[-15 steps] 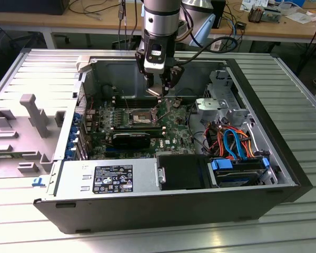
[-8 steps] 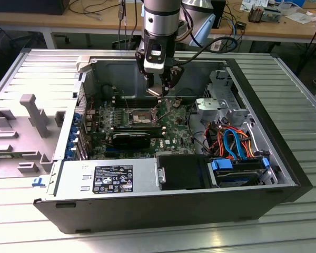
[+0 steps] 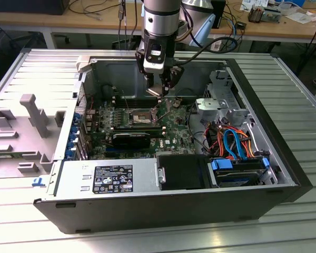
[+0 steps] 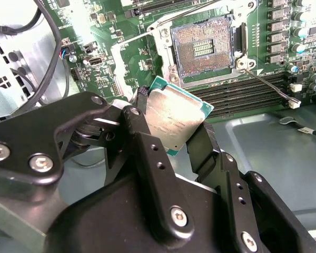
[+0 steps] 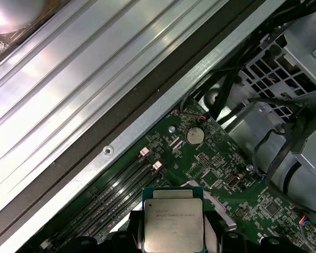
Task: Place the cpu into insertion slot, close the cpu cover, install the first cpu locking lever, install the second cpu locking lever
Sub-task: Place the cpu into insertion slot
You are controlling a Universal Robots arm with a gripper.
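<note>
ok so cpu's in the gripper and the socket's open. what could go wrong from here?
1. The gripper pinches the cpu by two edges, not yet over the insertion slot; a slip could drop it on the board.
2. The slot's contact field lies bare. In the second wrist view the cpu looks turned against the slot's edges, so a skewed landing might bend contacts.
3. A locking lever sticks out beside the slot; the gripper may snag it.

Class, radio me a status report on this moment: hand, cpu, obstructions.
Hand shut on cpu, held aloft. Insertion slot bare, contacts showing. Locking lever beside slot, not across it.
</note>
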